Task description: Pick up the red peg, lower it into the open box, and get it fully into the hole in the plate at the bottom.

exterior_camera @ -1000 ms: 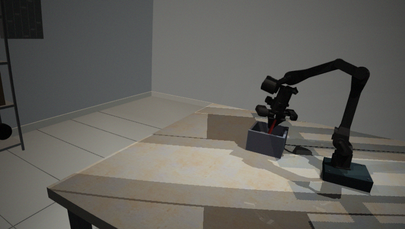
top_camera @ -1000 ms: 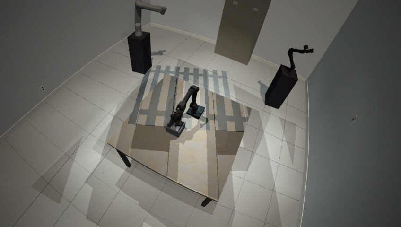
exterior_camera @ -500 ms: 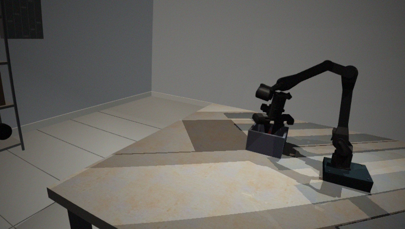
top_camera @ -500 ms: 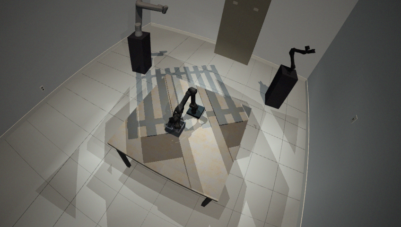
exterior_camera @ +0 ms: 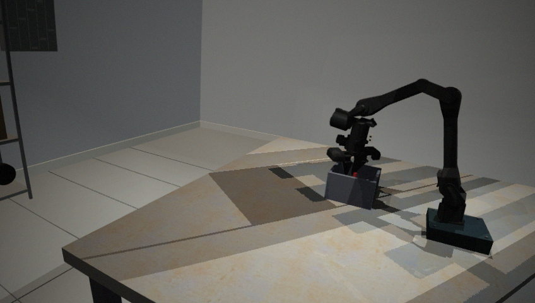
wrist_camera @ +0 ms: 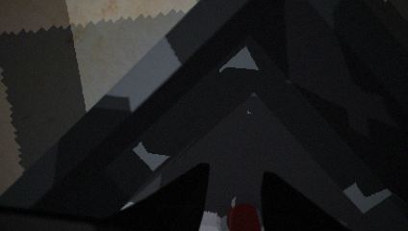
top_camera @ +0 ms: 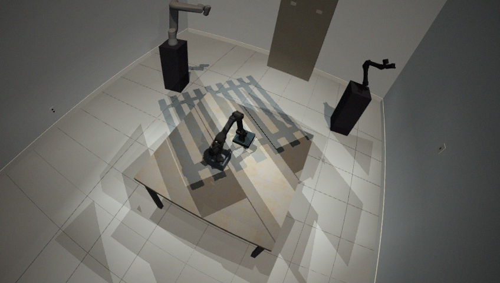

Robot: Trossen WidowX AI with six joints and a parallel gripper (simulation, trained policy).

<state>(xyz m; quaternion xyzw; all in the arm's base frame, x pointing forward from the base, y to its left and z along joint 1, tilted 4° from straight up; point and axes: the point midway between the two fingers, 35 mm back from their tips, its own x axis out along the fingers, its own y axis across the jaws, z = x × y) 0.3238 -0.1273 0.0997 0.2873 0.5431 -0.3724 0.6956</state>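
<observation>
And we've got one table [top_camera: 245, 224] [exterior_camera: 210, 259], one open box [top_camera: 222, 167] [exterior_camera: 349, 191] [wrist_camera: 154, 72] on it, one red peg [exterior_camera: 354, 175] [wrist_camera: 244, 218], and three robot arms [top_camera: 227, 127] [exterior_camera: 450, 131] in view up top, two black pedestals [top_camera: 174, 66] [top_camera: 351, 108], one door [top_camera: 302, 38], folks
</observation>
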